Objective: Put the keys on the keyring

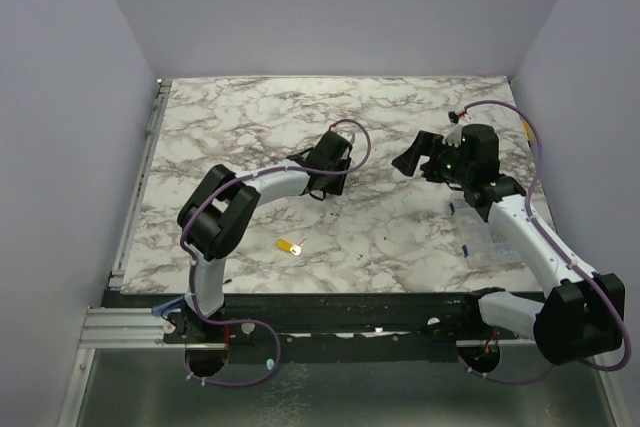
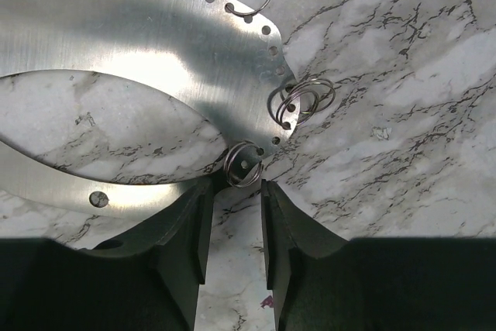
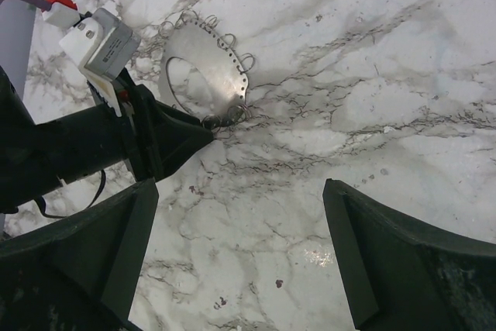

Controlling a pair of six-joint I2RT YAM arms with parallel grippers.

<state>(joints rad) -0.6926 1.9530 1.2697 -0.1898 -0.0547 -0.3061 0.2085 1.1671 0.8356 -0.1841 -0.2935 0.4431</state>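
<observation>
The keyring (image 2: 155, 36) is a flat grey metal hoop with a wide open centre, lying on the marble, with small wire split rings through holes along its rim. My left gripper (image 2: 236, 191) is low over its edge. The jaws stand a narrow gap apart on either side of one small split ring (image 2: 242, 165) at their tips. The right wrist view shows the keyring (image 3: 209, 60) with the left gripper (image 3: 203, 134) touching its rim. The key (image 1: 290, 245), yellow-headed, lies alone near the front edge. My right gripper (image 3: 240, 191) hovers wide open and holds nothing.
A clear plastic box (image 1: 480, 237) lies on the marble table (image 1: 400, 237) under the right arm. Plain walls close in the table on the left, back and right. A metal rail (image 1: 135, 197) runs along the left edge.
</observation>
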